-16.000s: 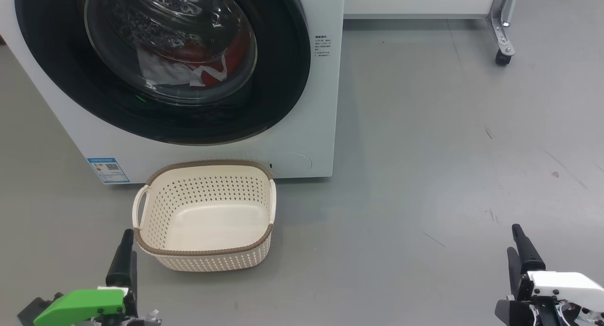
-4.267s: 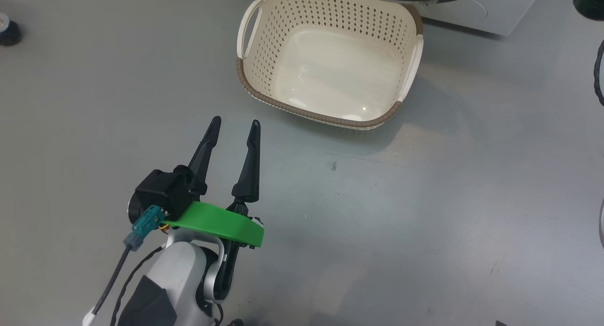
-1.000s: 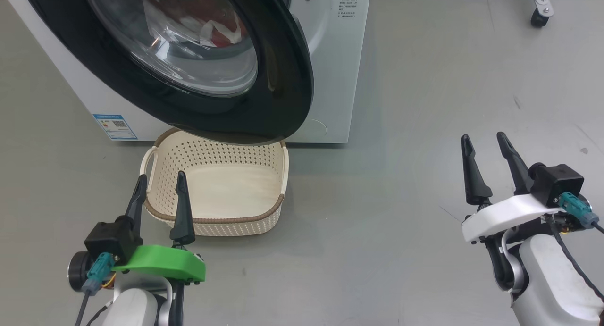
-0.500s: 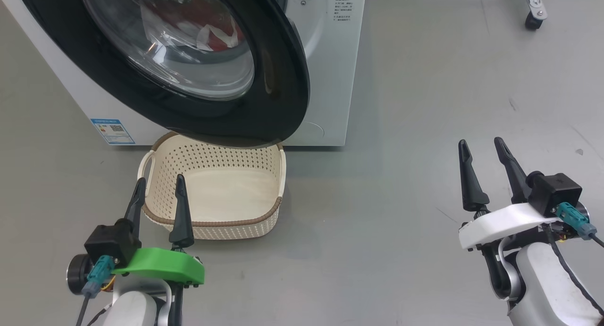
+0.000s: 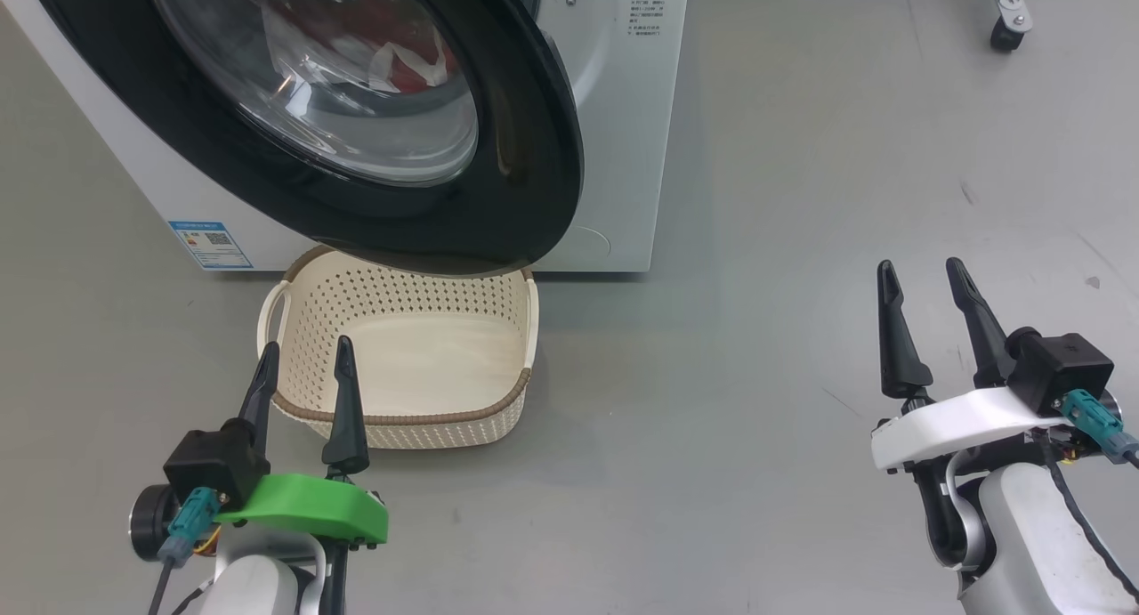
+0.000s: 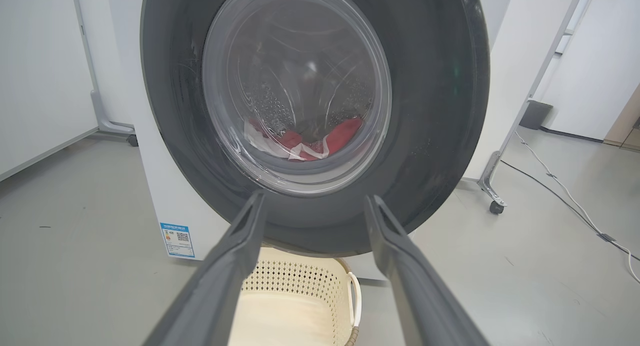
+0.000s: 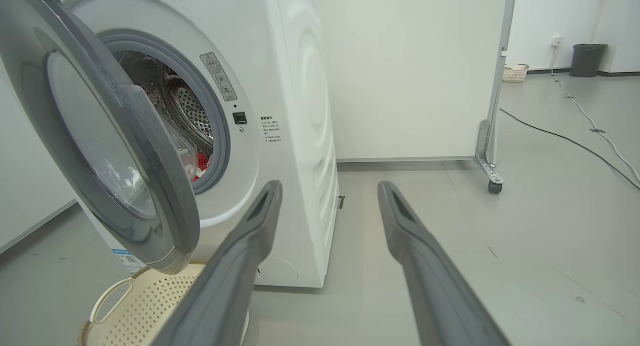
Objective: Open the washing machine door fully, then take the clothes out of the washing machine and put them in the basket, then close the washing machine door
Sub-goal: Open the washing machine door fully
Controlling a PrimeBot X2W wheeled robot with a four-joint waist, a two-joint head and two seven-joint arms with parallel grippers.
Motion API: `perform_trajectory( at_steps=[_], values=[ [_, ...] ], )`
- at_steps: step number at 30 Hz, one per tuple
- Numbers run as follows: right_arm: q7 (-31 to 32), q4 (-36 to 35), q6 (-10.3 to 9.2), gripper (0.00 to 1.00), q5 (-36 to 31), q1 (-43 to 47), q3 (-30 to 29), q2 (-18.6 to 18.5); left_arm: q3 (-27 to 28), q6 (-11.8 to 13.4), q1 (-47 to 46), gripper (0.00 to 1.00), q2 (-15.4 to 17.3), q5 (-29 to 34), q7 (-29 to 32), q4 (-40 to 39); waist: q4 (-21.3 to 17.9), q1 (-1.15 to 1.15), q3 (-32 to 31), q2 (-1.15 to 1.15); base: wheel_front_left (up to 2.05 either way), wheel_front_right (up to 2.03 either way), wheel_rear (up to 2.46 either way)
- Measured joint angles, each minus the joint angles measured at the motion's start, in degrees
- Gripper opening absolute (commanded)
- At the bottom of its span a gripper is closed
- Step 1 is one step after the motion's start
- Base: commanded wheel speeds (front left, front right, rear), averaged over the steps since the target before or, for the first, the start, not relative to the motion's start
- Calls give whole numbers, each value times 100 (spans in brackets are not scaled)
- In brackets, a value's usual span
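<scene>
Door position: washing machine door (image 5: 525, 152) stands part-open, swung out from the washing machine (image 5: 614, 108), its black lower rim hanging above the back of the basket (image 5: 418, 432). Red-and-white clothes (image 6: 300, 143) lie inside the drum (image 7: 190, 103), seen through the door's glass. Basket sits on the grey floor (image 5: 756, 375), just in front of the machine's foot. By its near left corner: left gripper (image 5: 306, 344) hovering, jaws wide, gripping nothing. Well apart to the right, over bare floor: right gripper (image 5: 919, 265), jaws wide too, touching nothing.
</scene>
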Motion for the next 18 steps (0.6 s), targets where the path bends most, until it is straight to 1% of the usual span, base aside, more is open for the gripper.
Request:
perform_trajectory(
  at_steps=[7,12,18],
  values=[
    [0,-60,8,100,-30,24,-80,30,2,0,0,100,1,0,0,-1,3,0,38,0,0,0,0],
    [0,-86,56,100,-40,68,-156,121,3,0,0,100,2,0,0,-4,-1,0,51,0,0,0,0],
    [0,-97,105,100,-48,99,-197,130,2,-1,0,100,2,1,0,-4,-5,0,61,0,0,0,0]
  ],
)
